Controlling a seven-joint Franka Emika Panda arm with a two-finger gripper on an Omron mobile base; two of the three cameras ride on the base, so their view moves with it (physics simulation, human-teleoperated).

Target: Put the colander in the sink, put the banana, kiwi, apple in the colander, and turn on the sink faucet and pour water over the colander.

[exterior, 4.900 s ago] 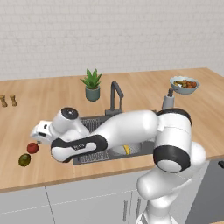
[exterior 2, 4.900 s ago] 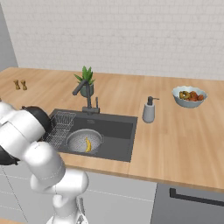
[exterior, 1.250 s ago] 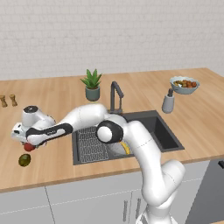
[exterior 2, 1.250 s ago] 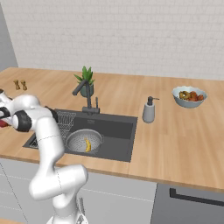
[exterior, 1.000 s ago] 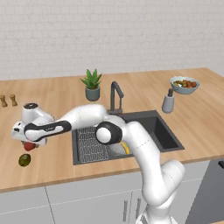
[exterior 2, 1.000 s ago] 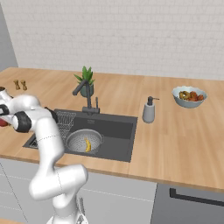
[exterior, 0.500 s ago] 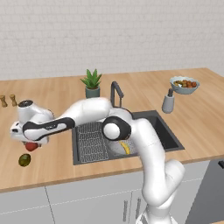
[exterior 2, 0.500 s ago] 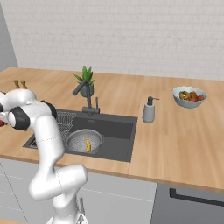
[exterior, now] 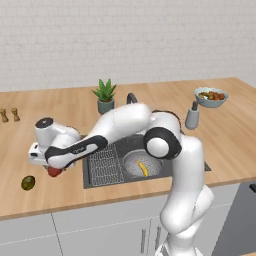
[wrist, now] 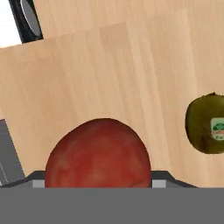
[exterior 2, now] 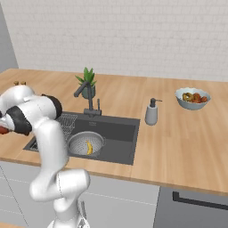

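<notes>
- Apple (exterior: 53, 171): red, tucked under the gripper (exterior: 50, 167) out on the counter (exterior: 60, 192) left of the sink (exterior: 192, 152); in the hand view it sits large between the fingertips, so we read the jaws as closed around it, spread wide for a round fruit. We can't tell if it's lifted off the wood.
- Colander (exterior: 141, 165) sits in the sink beside the wire rack (exterior: 104, 165), banana (exterior: 142, 168) already inside.
- Kiwi (exterior: 28, 182) lies loose on the counter, near the apple and not touching it; we judge it comes after.
- Sink faucet (exterior 2: 87, 99): no water visible.
- The arm reaches far left because the fruit lies there.
</notes>
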